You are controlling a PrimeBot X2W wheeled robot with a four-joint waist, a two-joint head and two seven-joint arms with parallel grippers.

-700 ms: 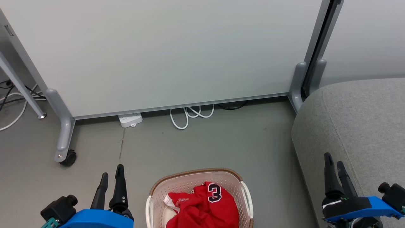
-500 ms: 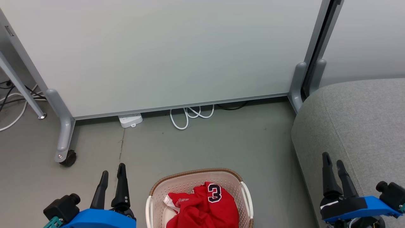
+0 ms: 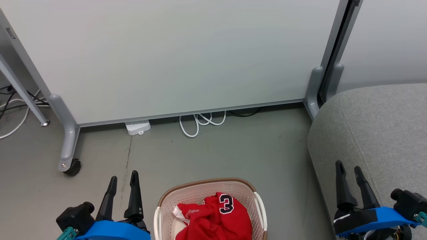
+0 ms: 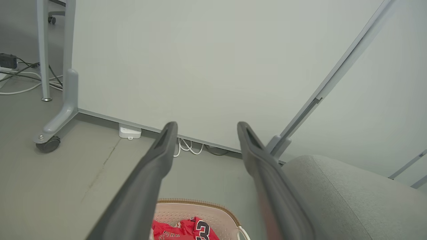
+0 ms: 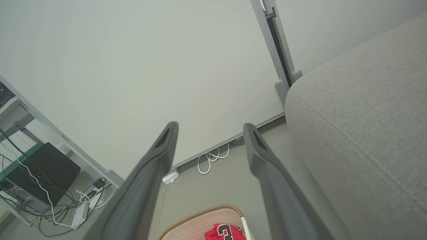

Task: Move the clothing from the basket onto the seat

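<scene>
Head view, clothing (image 3: 213, 218): is lying crumpled inside the basket, its black number 3 facing up and white trim showing at its left edge.
Basket (image 3: 206, 184): is standing on the floor at the lower middle, between the two claws, with neither touching it.
Seat (image 3: 377, 126): is sitting on the robot's right, near the basket, with a strip of bare floor between them.
Left claw (image 3: 124, 175): is hovering just beside the basket's left side, its fingers pointing forward and spread apart, released and gripping nothing.
Right claw (image 3: 348, 165): is showing against the seat's left edge, its fingers pointing forward and parted, released and holding nothing. Whether it is over the seat or beside it cannot be told.
Left wrist view, fingers (image 4: 160, 160): are framing a wide gap, with the basket's far rim and the number 3 showing low between them.
Floor (image 3: 233, 150): is lying grey and flat under the basket.
Partition panel (image 3: 183, 56): is standing upright behind the floor, a caster (image 3: 71, 166) sitting under its left foot.
Power strip (image 3: 137, 126) and white cable (image 3: 200, 121): are lying at the panel's foot.
</scene>
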